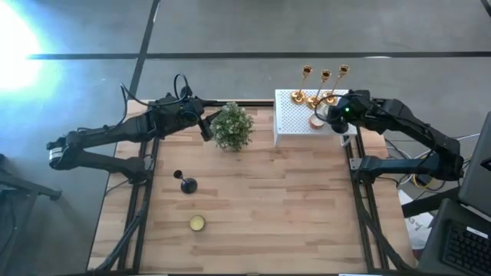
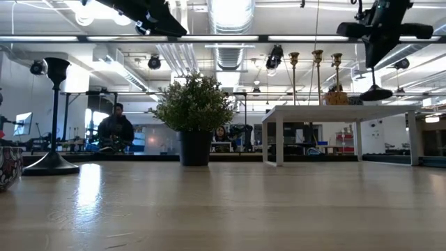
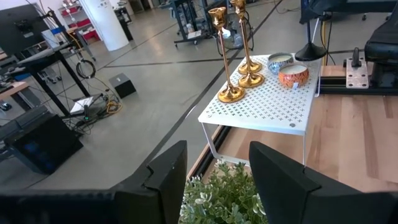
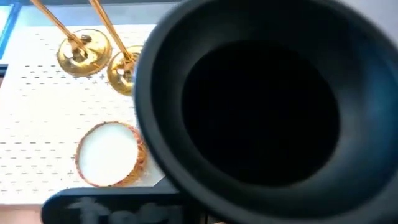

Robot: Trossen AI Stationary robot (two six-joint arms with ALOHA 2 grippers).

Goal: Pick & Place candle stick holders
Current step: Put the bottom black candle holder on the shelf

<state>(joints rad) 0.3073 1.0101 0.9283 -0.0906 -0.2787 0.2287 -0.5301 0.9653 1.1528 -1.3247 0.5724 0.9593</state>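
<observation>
Three gold candle stick holders (image 1: 316, 90) stand on their round bases at the far side of the white perforated box (image 1: 290, 123). One black candle stick holder (image 1: 186, 184) stands upright on the table's left half. My right gripper (image 2: 378, 52) is over the box's right end, shut on a second black holder (image 2: 375, 80), whose hollow top cup fills the right wrist view (image 4: 267, 106). My left gripper (image 3: 214, 168) is open with nothing between its fingers, raised just left of the potted plant (image 1: 232, 126). My right gripper holds the black holder by the top end of its stem (image 2: 376, 64), coming from above with the fingers pointing down. The holder hangs upright below them. Its round base (image 2: 376, 93) is close over the box top; whether it touches, I cannot tell.
An orange-walled candle (image 3: 293, 74) and a blue-and-white one (image 3: 280, 61) sit on the box beside the gold bases. A small round candle (image 1: 198, 223) lies near the table's front. In the low view, a patterned bowl edge (image 2: 7, 167) shows at far left and people sit beyond the table.
</observation>
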